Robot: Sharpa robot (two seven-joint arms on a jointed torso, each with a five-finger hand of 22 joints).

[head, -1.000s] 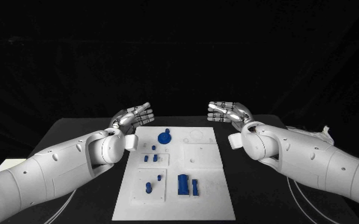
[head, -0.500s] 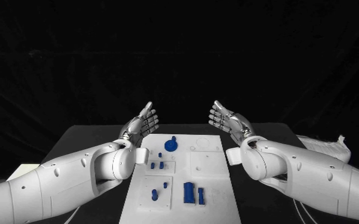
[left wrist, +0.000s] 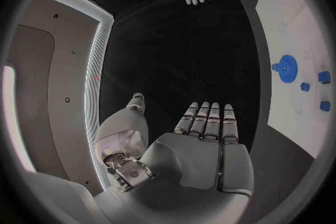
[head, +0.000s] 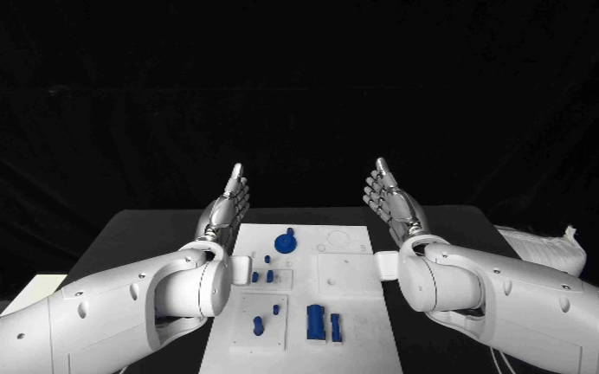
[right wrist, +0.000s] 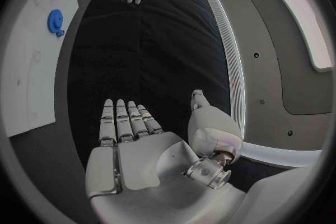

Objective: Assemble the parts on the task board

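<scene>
Both robot hands have turned since a moment ago: their fingers were curled and leaning over, and now they are straight and point forward.

Under everything lies the black tabletop (head: 138, 231). On it sits the white task board (head: 350, 300), down between the two arms and nearer the robot than either robot hand.

The left robot hand (head: 226, 208) is held up above the far left corner of the board, flat and wide, with its fingers straight and close together. It holds nothing. The right robot hand (head: 393, 205) is held up above the far right corner in the same way, flat and wide, and it holds nothing too. The two palms face each other, well apart.

On the board, the round blue gear (head: 286, 241) lies closest to the left robot hand, just below it. The tall blue block (head: 315, 322) stands farther back toward the robot, between the two arms. Some small blue pegs (head: 262, 276) sit by the left arm's wrist.
</scene>
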